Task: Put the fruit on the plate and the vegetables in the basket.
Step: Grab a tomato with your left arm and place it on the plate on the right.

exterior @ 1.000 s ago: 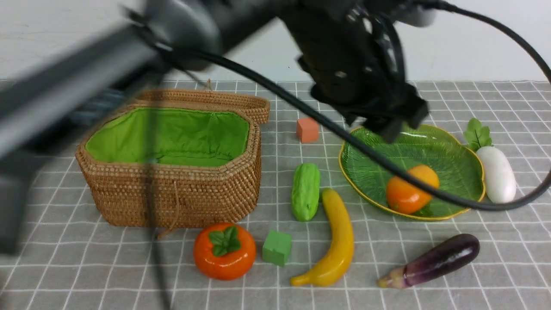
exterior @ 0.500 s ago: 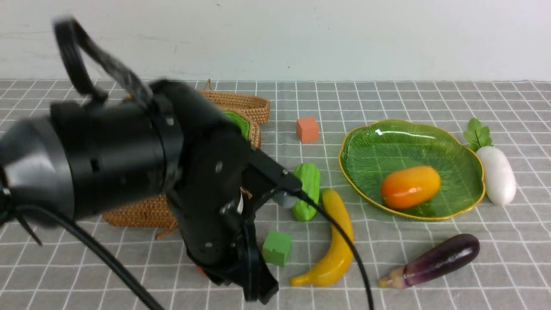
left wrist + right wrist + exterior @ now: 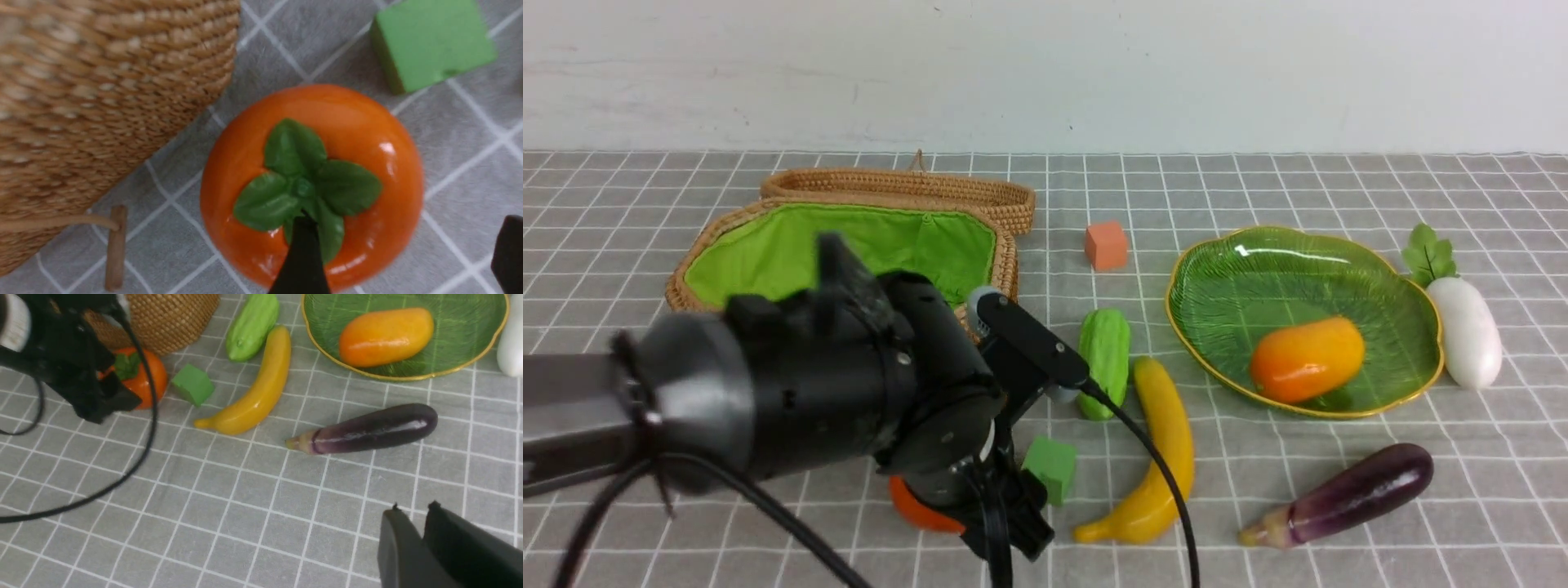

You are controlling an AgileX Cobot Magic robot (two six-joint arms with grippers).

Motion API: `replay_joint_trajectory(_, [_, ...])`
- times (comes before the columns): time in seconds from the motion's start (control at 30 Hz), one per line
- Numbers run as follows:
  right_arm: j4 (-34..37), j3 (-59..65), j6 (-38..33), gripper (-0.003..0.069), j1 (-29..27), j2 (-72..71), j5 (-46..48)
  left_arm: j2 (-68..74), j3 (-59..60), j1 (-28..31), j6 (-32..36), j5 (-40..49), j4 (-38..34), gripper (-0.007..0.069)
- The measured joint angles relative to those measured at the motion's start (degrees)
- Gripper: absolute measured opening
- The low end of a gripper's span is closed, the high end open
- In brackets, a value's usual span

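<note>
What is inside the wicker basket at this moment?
Only its green lining shows inside the basket; no vegetable is visible. The left arm covers the near part of the inside, so that part cannot be checked.

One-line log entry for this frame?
left gripper open over persimmon | right gripper partly open, empty | mango on plate | banana off plate

No legible text, label, brand, number or sign on anything here.
</note>
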Motion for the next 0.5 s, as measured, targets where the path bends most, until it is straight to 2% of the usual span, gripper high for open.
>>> replay_joint_trajectory(0.27, [1.23,0.00,-0.35,0.0106,0.00,0.00,-1.30,4.93,-0.20,0.12,-9.17,-2.25,12.94,0.0578])
replay_joint_trajectory(0.33, [1.41,0.00,-0.41,0.0108,0.00,0.00,-1.30,5.31,-0.20,0.12,-12.06,-2.69,14.46,0.0578])
replay_joint_trajectory(0.5, [1.79,0.00,-0.53,0.0108,0.00,0.00,-1.35,5.65,-0.20,0.14,-13.92,-3.38,15.33,0.0563])
